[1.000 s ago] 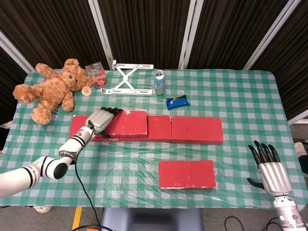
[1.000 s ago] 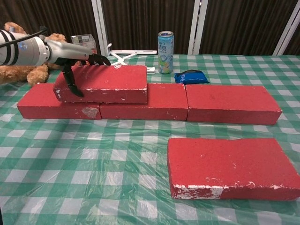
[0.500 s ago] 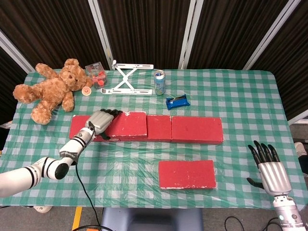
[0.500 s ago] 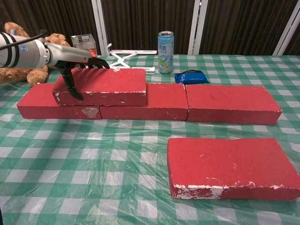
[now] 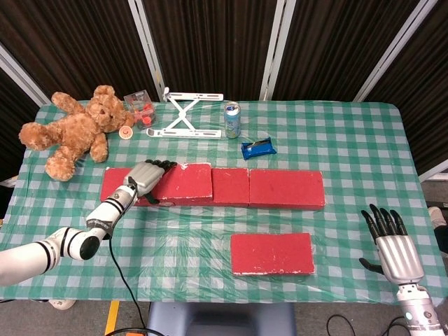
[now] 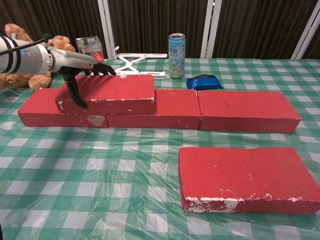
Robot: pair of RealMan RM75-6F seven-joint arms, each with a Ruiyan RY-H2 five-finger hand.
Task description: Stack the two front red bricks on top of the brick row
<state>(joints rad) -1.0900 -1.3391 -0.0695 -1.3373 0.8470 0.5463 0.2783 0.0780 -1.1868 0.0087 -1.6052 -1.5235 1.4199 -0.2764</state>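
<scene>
A row of red bricks [image 5: 283, 188] [image 6: 247, 110] runs across the middle of the table. On its left part lies a stacked red brick [image 5: 183, 182] [image 6: 112, 93], held at its left end by my left hand [image 5: 144, 177] [image 6: 82, 72], fingers over the top and thumb down the front face. A second red brick [image 5: 271, 253] [image 6: 247, 178] lies flat in front of the row, right of centre. My right hand [image 5: 393, 246] hovers open near the table's front right corner, fingers spread, holding nothing.
Behind the row stand a drink can [image 5: 232, 120] [image 6: 176, 48], a blue packet [image 5: 258, 148] [image 6: 204, 82] and a white folding stand [image 5: 187, 114]. A teddy bear [image 5: 73, 131] lies at the back left beside a small clear box [image 5: 138, 106].
The stacked brick has settled lower and flatter onto the row and shifted slightly left and forward, towards me. My left hand stays on its left end. The right hand has not moved.
</scene>
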